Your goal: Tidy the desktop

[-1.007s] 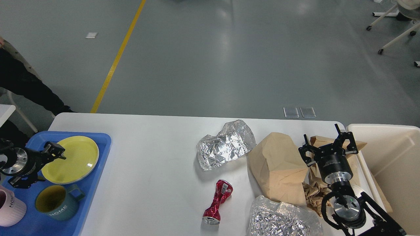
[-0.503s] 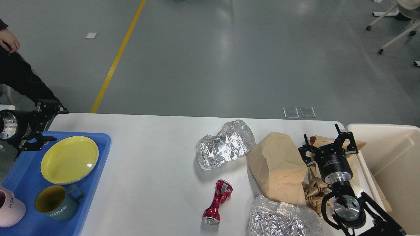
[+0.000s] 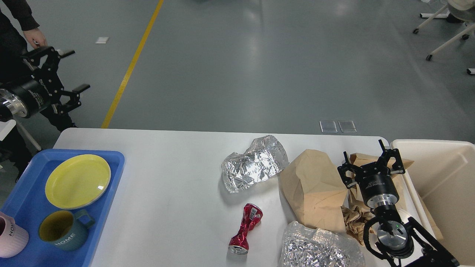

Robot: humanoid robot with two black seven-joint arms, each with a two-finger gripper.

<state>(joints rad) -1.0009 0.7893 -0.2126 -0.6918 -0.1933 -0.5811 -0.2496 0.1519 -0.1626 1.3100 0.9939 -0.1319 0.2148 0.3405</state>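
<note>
The white worktop (image 3: 167,185) is seen spanning most of the lower view, between a blue tray (image 3: 22,211) overlapping its left end and a cream bin (image 3: 445,167) just beside its right end. On the tray are noted a yellow plate (image 3: 78,181), a teal mug (image 3: 63,230) marked HOME and, at the edge of view, a pink mug (image 3: 11,237). On the worktop are recorded a crumpled foil sheet (image 3: 254,163) near the middle, a crushed red can (image 3: 245,229) lying nearer the front, a second foil wad (image 3: 319,248) at the front edge, a brown paper bag (image 3: 315,189) touching the first foil sheet, and crumpled brown paper (image 3: 354,218) beside the bag. The right claw (image 3: 371,163) is held above the paper at the right end, fingers spread wide, nothing gripped. The left claw (image 3: 63,72) is raised over the floor beyond the worktop's left corner, fingers wide apart and empty. A person's hand (image 3: 35,37) is seen just behind it.
</note>
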